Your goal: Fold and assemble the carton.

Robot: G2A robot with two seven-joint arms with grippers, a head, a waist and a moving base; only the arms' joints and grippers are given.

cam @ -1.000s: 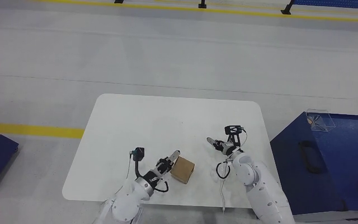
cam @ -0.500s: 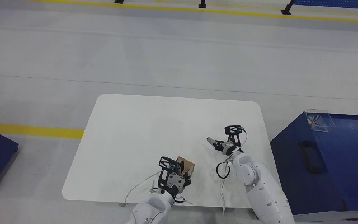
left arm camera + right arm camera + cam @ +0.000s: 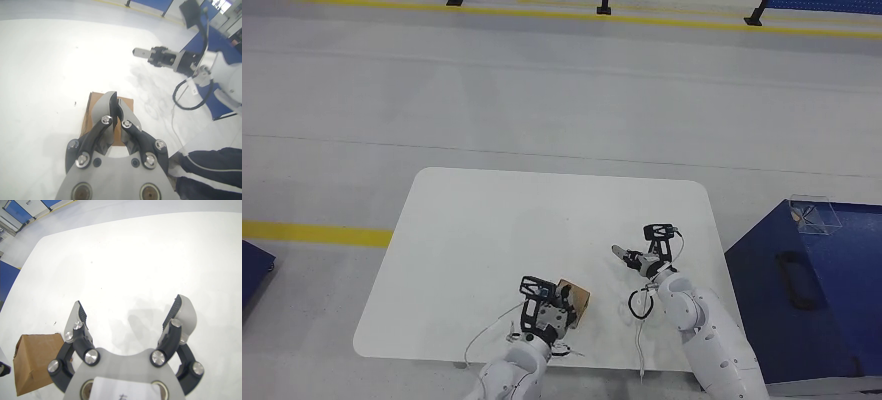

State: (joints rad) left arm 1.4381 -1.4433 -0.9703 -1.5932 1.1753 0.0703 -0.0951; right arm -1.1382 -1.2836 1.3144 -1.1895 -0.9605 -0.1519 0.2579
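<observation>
The carton [image 3: 36, 357] is plain brown, the table [image 3: 492, 230] white. The left gripper [image 3: 116, 98] and right gripper [image 3: 128, 300] are silver-grey with black ribbed pads.

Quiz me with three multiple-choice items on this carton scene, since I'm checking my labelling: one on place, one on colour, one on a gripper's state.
1. Where on the table is the carton?
A) at the far edge
B) near the robot's edge, by the left gripper
C) in the middle

2. What colour is the carton?
A) white
B) blue
C) brown

3. How is the right gripper?
A) open, empty
B) shut on the carton
C) shut, empty

Answers: 1 B, the top view shows it close to the robot's side of the table; 2 C, it is plain brown cardboard; 3 A, its fingers stand wide apart over bare table.
</observation>
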